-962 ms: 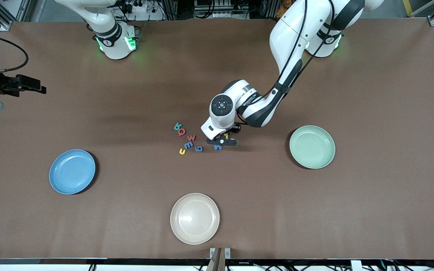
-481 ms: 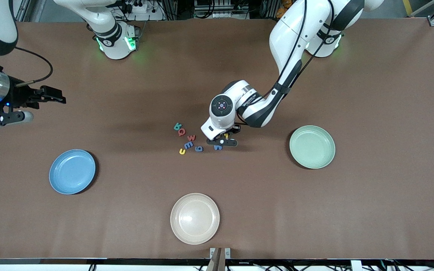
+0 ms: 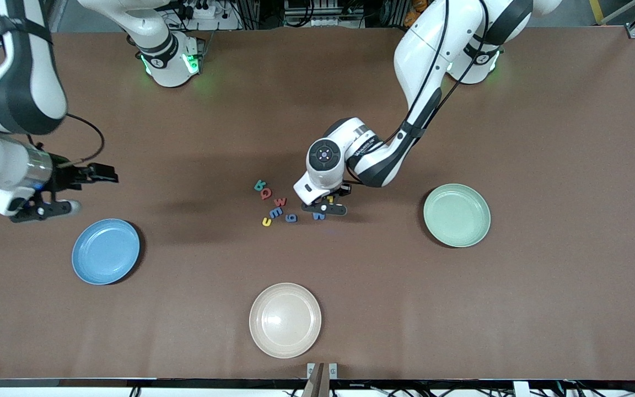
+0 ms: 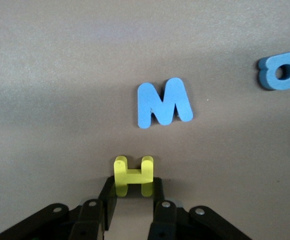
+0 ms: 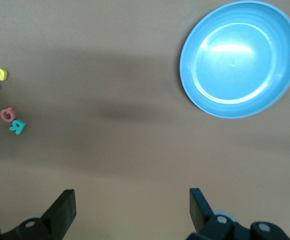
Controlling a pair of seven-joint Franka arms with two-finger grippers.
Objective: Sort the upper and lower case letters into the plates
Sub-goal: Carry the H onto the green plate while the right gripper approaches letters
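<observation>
Hiding yellow H: left gripper.

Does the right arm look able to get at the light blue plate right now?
Probably yes: the right hand hangs open close to the light blue plate, which lies bare with nothing between them.

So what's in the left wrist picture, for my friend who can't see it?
The left gripper is shut on a little yellow H down on the brown table. A blue M lies flat close by, and part of another blue letter peeks in at the edge.
</observation>
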